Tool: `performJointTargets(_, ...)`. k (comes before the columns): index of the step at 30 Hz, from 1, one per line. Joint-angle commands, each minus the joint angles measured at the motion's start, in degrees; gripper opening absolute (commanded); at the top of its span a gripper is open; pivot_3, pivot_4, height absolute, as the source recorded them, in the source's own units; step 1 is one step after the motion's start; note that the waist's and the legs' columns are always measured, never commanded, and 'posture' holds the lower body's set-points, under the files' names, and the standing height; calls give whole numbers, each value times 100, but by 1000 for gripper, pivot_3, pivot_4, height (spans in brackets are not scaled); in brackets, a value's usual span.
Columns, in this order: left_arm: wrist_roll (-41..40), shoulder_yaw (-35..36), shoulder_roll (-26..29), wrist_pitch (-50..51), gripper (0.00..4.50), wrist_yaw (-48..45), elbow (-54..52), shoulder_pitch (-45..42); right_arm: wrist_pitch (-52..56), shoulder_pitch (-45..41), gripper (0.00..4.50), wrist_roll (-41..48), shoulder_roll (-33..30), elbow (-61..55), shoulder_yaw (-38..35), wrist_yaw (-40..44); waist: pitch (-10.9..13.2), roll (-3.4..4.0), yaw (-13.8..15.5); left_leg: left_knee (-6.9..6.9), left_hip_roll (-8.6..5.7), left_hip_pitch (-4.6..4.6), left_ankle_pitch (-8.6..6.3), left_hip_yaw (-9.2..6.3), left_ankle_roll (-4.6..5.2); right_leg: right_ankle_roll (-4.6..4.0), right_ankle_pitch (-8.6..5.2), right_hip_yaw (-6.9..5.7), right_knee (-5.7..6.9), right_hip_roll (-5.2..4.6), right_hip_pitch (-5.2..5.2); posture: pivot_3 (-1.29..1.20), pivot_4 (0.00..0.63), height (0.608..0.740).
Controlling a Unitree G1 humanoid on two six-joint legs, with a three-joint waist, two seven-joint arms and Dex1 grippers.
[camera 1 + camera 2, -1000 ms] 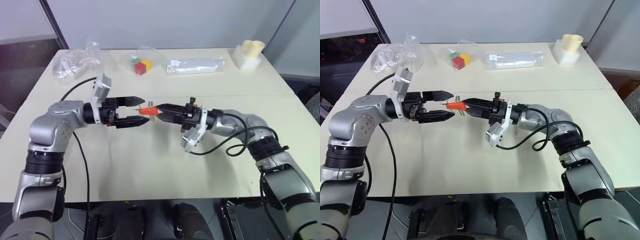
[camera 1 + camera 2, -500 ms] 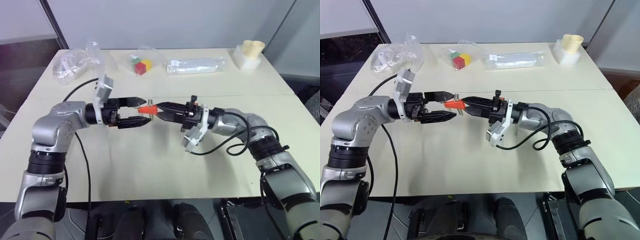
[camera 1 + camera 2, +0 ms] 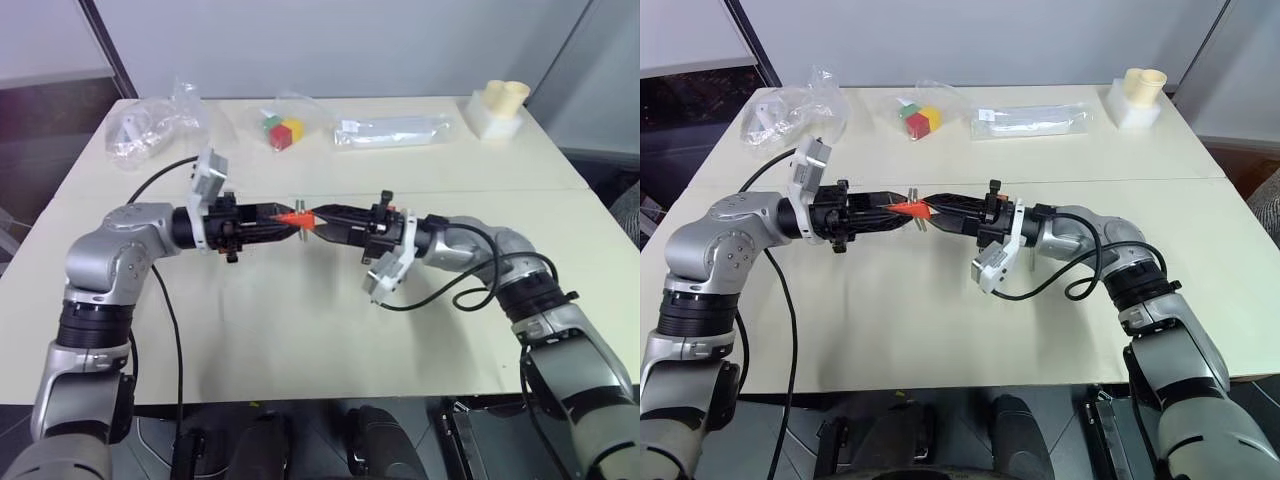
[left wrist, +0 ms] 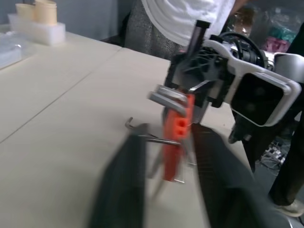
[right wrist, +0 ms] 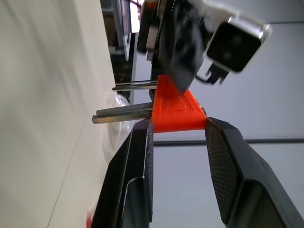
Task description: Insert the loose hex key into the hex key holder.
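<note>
Two grippers meet above the table (image 3: pixel 300 330): the right gripper (image 3: pixel 312 220) clamps the hex key holder (image 3: pixel 296 218) while the left gripper (image 3: pixel 288 222) is closing at its other side. I cannot pick out the loose hex key. Judging by this, a handover is underway; release by the right gripper comes next.

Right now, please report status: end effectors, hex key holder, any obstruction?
Left end effector closing on hex key holder. Right end effector shut on same holder, above table. Loose hex key: cannot tell. No obstruction seen.
</note>
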Motion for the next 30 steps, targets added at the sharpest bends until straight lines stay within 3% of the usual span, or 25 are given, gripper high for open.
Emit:
performJointTargets(1,23,48,44,-114,96,52,-101,-9,23,-12,1013,192,18,-169,-100,14,0,0,-1,0,0,0,0,0,0,0,0,0,0,0,0,0,150,740)
performJointTargets(27,107,-42,47,-182,96,66,-45,-2,347,192,1013,849,-28,-368,-181,633,0,0,0,0,0,0,0,0,0,0,0,0,0,0,0,0,150,740)
performJointTargets(30,112,-39,51,-207,96,61,-36,13,421,217,2417,954,-24,-370,-190,747,0,0,0,0,0,0,0,-1,0,0,0,0,0,0,0,0,150,740)
